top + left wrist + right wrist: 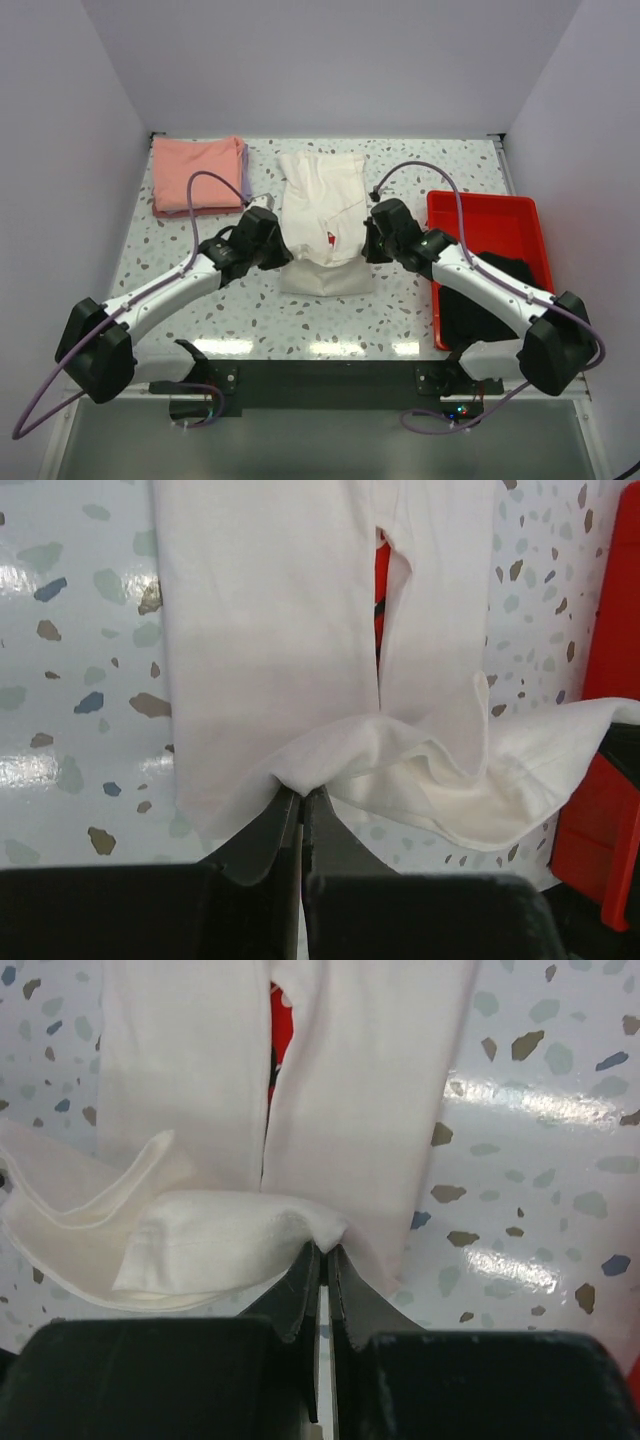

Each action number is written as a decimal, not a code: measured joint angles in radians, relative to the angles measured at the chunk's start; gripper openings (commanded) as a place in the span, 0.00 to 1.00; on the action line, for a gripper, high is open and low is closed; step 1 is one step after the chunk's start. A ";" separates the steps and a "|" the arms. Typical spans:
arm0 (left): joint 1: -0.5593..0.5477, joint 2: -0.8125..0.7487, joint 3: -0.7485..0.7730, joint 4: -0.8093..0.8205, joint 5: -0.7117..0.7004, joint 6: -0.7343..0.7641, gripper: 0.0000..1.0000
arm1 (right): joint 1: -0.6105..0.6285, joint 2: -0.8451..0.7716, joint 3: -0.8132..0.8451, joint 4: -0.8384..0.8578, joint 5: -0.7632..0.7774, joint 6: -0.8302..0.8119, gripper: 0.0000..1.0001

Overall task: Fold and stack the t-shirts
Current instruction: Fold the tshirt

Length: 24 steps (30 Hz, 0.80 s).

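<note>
The cream-white t-shirt (322, 215) lies lengthwise at the table's middle, its sides folded in, a bit of its red print (331, 238) showing in the gap. My left gripper (283, 252) is shut on the shirt's near left corner (300, 780). My right gripper (367, 247) is shut on the near right corner (328, 1238). Both hold the hem lifted over the shirt (270, 630) (360, 1100). A folded salmon-pink t-shirt (195, 175) lies at the back left, with a lavender edge (244, 170) showing under its right side.
A red plastic tray (480, 218) with dark cloth (495, 275) in it stands at the right, close behind my right arm. White walls (60, 160) close in the speckled table (200, 300) on three sides.
</note>
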 measured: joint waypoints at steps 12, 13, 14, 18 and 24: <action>0.143 0.232 0.131 0.087 0.093 0.099 0.00 | -0.132 0.218 0.145 0.058 -0.090 -0.069 0.00; 0.150 0.251 0.142 0.088 0.102 0.107 0.00 | -0.140 0.235 0.153 0.059 -0.101 -0.071 0.00; 0.156 0.270 0.154 0.089 0.110 0.113 0.00 | -0.147 0.251 0.162 0.061 -0.107 -0.073 0.00; 0.169 0.311 0.174 0.114 0.132 0.136 0.00 | -0.176 0.301 0.186 0.066 -0.130 -0.079 0.00; 0.191 0.352 0.212 0.144 0.165 0.166 0.00 | -0.215 0.370 0.230 0.069 -0.159 -0.093 0.01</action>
